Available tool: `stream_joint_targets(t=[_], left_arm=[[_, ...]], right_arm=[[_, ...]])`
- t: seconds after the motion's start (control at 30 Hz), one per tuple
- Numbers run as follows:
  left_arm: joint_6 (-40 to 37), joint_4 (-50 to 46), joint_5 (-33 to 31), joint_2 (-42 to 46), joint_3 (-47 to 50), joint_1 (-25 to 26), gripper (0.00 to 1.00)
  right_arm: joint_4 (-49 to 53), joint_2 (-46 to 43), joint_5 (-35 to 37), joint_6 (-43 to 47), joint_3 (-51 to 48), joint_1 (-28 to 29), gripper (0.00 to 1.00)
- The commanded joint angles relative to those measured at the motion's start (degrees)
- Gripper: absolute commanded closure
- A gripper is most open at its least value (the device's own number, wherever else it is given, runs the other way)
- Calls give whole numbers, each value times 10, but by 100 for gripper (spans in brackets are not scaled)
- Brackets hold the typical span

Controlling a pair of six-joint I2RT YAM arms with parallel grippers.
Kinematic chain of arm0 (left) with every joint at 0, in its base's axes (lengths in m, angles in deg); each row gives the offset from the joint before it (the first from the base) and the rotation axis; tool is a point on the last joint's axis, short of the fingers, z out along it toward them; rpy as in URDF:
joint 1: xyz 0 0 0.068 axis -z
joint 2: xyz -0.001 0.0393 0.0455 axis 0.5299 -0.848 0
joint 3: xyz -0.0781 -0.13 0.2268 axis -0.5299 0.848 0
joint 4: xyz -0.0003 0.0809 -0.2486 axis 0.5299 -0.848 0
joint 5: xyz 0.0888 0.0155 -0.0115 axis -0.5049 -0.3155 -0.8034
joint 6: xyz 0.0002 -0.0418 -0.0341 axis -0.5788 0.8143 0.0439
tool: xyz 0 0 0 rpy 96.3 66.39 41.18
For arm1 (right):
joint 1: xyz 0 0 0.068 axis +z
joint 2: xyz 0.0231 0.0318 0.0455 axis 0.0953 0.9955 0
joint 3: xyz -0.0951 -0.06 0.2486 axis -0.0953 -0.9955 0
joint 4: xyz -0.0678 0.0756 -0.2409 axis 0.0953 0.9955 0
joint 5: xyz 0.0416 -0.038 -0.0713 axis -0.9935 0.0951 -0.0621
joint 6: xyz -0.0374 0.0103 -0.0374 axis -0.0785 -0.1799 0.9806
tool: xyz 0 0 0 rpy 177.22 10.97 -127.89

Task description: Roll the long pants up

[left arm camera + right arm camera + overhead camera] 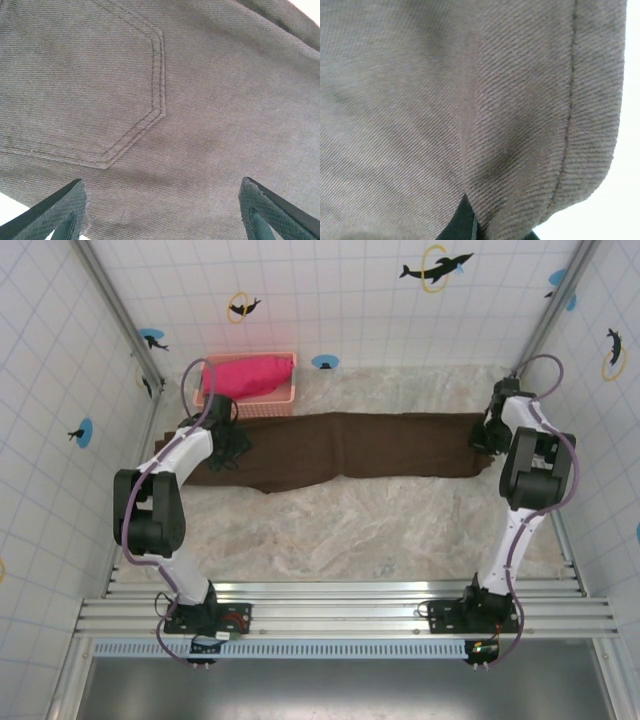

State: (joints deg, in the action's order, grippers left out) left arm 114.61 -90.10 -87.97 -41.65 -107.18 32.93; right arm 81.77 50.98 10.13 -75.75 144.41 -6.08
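A pale marbled tabletop [350, 530] spreads beyond my arm bases. Across its far half lie the dark brown fabric long pants [380, 445], one long strip. My left gripper [162, 200] is spread wide over the stitched pocket [100, 90]. My right gripper [485, 435] is at the hem end, pinching the fabric. Behind the pants, a pink slatted basket [250, 400] holds bright pink-red cloth [250, 373].

Bright, even light, soft shadows; the long pants [445, 100] blur slightly up close (corners blown white).
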Motion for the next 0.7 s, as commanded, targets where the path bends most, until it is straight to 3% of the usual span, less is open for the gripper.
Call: stream_joint_targets(t=[0.0,0.1,0.3,0.47,0.67], left_arm=[[-18,-25,0,13,-15,4,20],[-14,-29,-9,41,-2,6,20],[-1,-66,-39,113,22,12,20],[-1,-110,-70,169,30,31,21],[2,-184,-109,254,27,42,20]], right_arm=[[8,-105,142,-7,-32,21,100],[29,-145,270,-10,-43,32,100],[81,-168,425,-14,-36,22,100],[103,-199,479,-41,-41,-12,100],[144,-217,581,-90,-46,-13,100]])
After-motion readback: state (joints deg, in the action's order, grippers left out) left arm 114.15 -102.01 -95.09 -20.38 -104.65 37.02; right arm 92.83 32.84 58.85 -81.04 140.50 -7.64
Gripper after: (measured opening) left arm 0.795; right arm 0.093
